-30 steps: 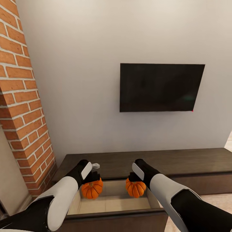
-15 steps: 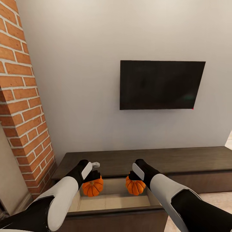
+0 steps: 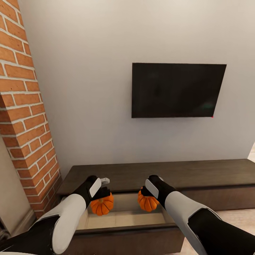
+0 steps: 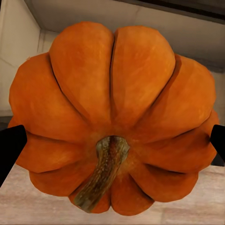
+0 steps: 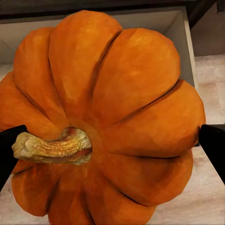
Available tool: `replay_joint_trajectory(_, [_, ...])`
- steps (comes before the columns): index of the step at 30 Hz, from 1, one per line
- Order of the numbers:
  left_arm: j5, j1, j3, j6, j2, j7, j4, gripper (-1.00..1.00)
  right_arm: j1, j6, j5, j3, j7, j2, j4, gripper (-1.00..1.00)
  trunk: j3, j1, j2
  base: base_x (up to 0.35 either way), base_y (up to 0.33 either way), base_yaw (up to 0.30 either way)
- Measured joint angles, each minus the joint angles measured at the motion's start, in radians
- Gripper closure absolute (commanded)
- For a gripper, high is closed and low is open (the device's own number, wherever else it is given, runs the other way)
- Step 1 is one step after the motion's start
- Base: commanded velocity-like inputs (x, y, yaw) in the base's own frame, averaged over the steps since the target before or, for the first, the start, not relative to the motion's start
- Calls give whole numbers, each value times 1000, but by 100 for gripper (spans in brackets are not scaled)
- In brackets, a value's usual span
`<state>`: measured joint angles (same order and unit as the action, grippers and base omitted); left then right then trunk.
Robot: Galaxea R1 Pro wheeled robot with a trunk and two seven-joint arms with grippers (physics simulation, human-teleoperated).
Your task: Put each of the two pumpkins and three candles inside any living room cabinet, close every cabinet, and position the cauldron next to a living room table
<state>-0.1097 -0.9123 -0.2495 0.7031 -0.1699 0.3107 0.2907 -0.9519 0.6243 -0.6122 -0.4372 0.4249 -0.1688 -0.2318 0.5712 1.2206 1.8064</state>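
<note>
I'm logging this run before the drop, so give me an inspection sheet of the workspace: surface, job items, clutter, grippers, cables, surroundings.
Surface: long dark-brown cabinet, one drawer pulled open, pale interior bare where visible.
Job's things: left pumpkin and right pumpkin, both held over the open drawer; candles and cauldron nothing seen.
Clutter: nothing seen.
Grippers: left gripper shut on left pumpkin; right gripper shut on right pumpkin.
Cables: nothing seen.
Surroundings: black TV on grey wall, brick chimney at left.
</note>
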Motion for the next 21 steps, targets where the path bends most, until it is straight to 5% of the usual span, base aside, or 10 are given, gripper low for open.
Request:
replay_joint_trajectory(7, [-14, 0, -1, -78, 0, 0, -30, 100, 1, -55, -1, 1, -4, 1, 0, 100, 22, 27, 49, 0, 0, 0])
replay_joint_trajectory(21, [-26, 0, -1, -90, -1, 2, -35, 100, 3, -66, -1, 1, -8, 0, 1, 100, 66, 81, 147, 0, 0, 0])
